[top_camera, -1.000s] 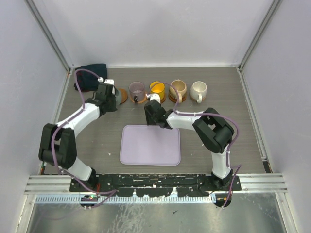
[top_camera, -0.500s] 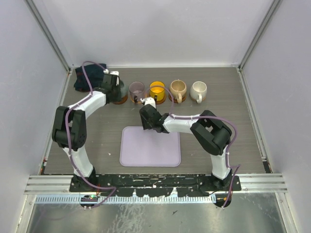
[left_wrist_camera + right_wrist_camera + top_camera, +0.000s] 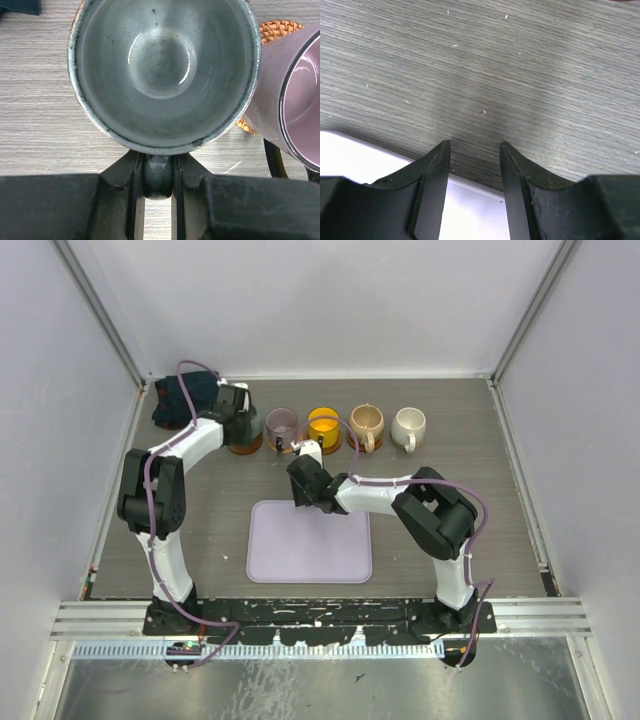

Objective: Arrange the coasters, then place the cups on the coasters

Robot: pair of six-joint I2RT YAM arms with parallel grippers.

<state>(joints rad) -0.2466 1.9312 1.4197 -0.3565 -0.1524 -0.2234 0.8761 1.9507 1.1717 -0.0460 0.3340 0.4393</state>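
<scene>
1. Five cups are standing in a row along the far side of the wooden table [image 3: 200, 510]. From left to right they are the grey-green cup [image 3: 165, 70], mauve-pink cup [image 3: 282, 423], yellow cup [image 3: 324, 423], tan cup [image 3: 366, 421] and cream-white cup [image 3: 408, 423].
2. Reaching far forward, the left arm [image 3: 180, 455] is folding its elbow high by the left wall. Its wrist is ending at the leftmost cup.
3. Pinching tight, the left gripper [image 3: 158, 157] is clamping the grey-green cup's handle [image 3: 158, 177], with one finger pressing on each side.
4. Standing upright with its mouth up, the grey-green cup is showing a glossy, speckled bottom. A brown coaster [image 3: 246, 448] is peeking out at its near edge. Whether the cup's weight is resting on that coaster I cannot tell.
5. Sitting just beside it, the mauve-pink cup is covering most of a woven orange coaster [image 3: 277, 30].
6. Bending in toward the middle, the right arm [image 3: 375, 490] is holding the right gripper [image 3: 472, 145] low over the table. The gripper is hanging right at the far edge of the lavender tray [image 3: 309, 550].
7. Standing apart, the right gripper's fingers are showing only wood grain and the tray's edge between them.
8. Lying bunched in the far left corner is a dark cloth [image 3: 185, 398].
</scene>
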